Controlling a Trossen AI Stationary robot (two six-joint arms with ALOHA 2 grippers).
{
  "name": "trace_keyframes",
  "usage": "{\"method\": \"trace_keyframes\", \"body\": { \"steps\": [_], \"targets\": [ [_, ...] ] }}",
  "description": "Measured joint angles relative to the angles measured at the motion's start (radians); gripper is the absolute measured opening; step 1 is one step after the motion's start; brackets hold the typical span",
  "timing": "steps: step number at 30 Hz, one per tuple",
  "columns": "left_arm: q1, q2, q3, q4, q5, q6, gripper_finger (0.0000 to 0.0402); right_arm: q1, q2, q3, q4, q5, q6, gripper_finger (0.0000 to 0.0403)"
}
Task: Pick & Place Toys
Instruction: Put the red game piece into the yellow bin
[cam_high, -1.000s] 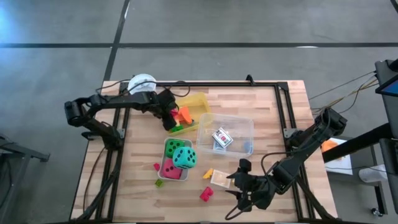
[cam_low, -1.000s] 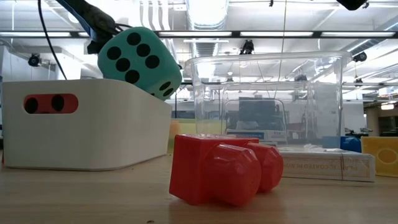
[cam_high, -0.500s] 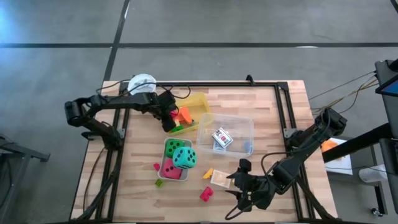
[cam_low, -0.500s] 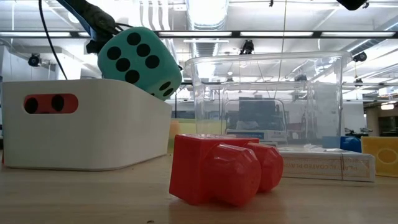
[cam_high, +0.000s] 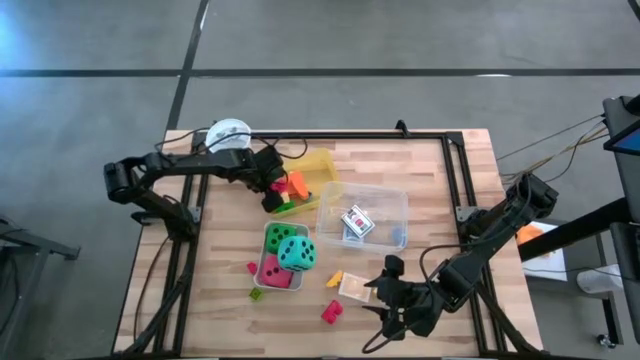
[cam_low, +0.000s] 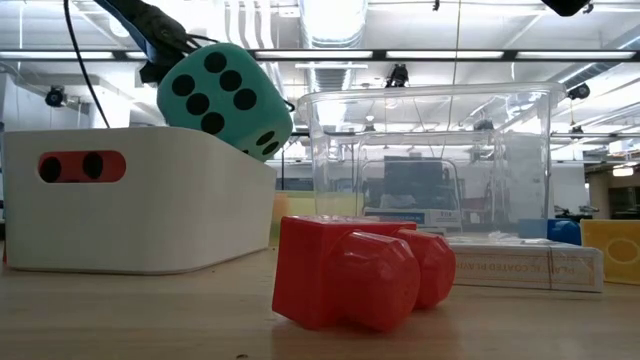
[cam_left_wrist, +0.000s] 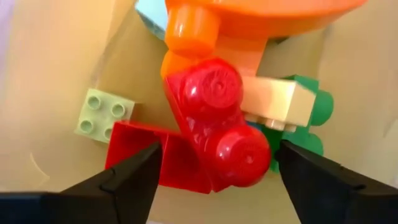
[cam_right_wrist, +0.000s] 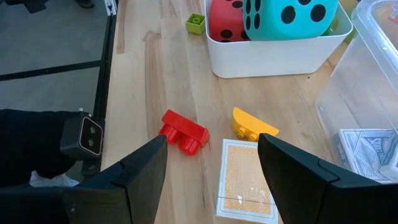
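Observation:
My left gripper (cam_high: 272, 188) hangs open over the yellow tray (cam_high: 318, 162), pointing steeply down. Between its fingers a red block (cam_left_wrist: 214, 127) lies on a pile of orange (cam_left_wrist: 205, 37), green and cream blocks. Near the table's front edge my right gripper (cam_high: 398, 305) stands open and holds nothing. Ahead of it on the wood lie a red block (cam_right_wrist: 183, 132), a yellow block (cam_right_wrist: 254, 129) and a card pack (cam_right_wrist: 245, 180). The teal die (cam_high: 297, 252), green die and red die sit in the white bin (cam_right_wrist: 273, 53). My left gripper has one finger (cam_left_wrist: 127, 180) on either side of the red block, coming from above. The block rests on the pile in the tray. Whether either finger touches the block's flat end (cam_left_wrist: 134, 152), I cannot tell.
A clear plastic box (cam_high: 362, 215) with a card pack (cam_high: 357, 222) stands right of the tray. A white cup (cam_high: 228, 133) is at the far left corner. Small light-green (cam_high: 257, 294) and red blocks lie left of the bin. A black frame borders the table.
My left gripper has opened above the yellow tray without shifting, and the red block now shows between its fingers in the high view.

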Motion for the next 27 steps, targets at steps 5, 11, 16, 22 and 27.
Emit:
{"method": "trace_keyframes", "body": {
  "steps": [5,11,16,22,27],
  "targets": [
    [-0.001,-0.001,0.044,-0.017,0.000,-0.010,0.0316,0.000,0.000,0.000,0.002,-0.001,0.002,0.0246],
    [-0.003,-0.004,0.108,-0.135,-0.003,-0.025,0.0317,0.000,0.000,0.000,0.003,-0.002,0.003,0.0246],
    [-0.048,-0.059,0.155,-0.298,-0.044,-0.108,0.0317,0.000,0.000,0.000,0.002,-0.002,0.006,0.0246],
    [-0.229,-0.203,0.148,-0.409,-0.051,-0.165,0.0317,0.000,0.000,0.000,0.001,-0.003,0.002,0.0246],
    [-0.510,-0.316,0.086,-0.423,-0.099,-0.135,0.0317,0.000,0.000,0.000,0.000,-0.029,-0.044,0.0246]
  ]
}}
